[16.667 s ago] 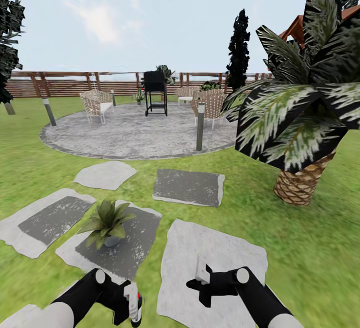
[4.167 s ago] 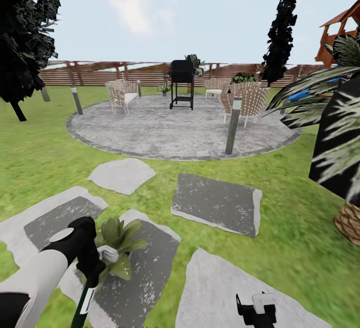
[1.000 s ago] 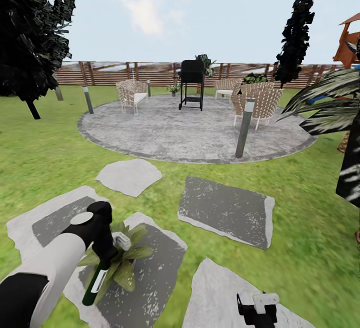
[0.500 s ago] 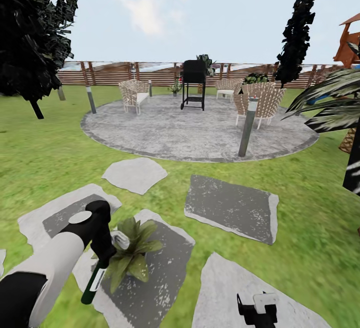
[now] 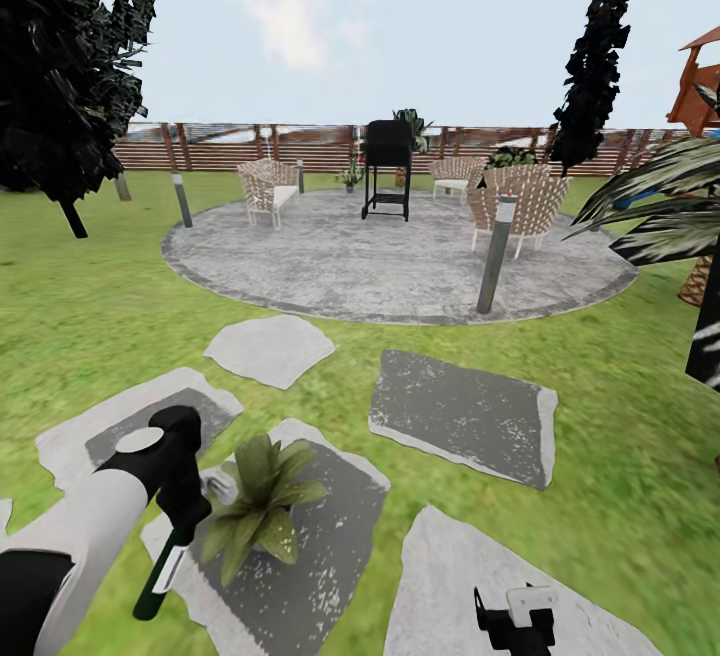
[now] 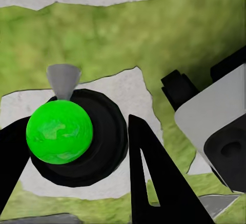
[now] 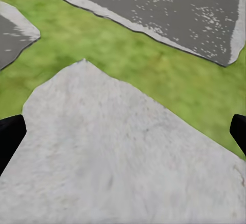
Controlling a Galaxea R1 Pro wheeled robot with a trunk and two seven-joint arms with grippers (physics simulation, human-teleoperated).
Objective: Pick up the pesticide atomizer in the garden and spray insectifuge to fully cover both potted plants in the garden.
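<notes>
Left gripper (image 5: 185,516) w/ atomizer (image 5: 160,571) clamped has slid left off the plant (image 5: 262,509) vs 0.5 s ago. Right gripper (image 5: 513,614) unchanged, spread wide.

Green lawn (image 5: 90,306) of the garden, with grey stone slabs and a round paved patio set into it.

Below me, a low green leafy plant in a small grey pot (image 5: 262,509) stands on a dark-centred grey stepping slab (image 5: 320,546). More flat grey slabs (image 5: 462,414) lie around it. Farther off, the round grey patio (image 5: 400,261) carries a black grill on legs (image 5: 387,168), woven wicker chairs (image 5: 520,204) and short grey posts (image 5: 495,254).
</notes>
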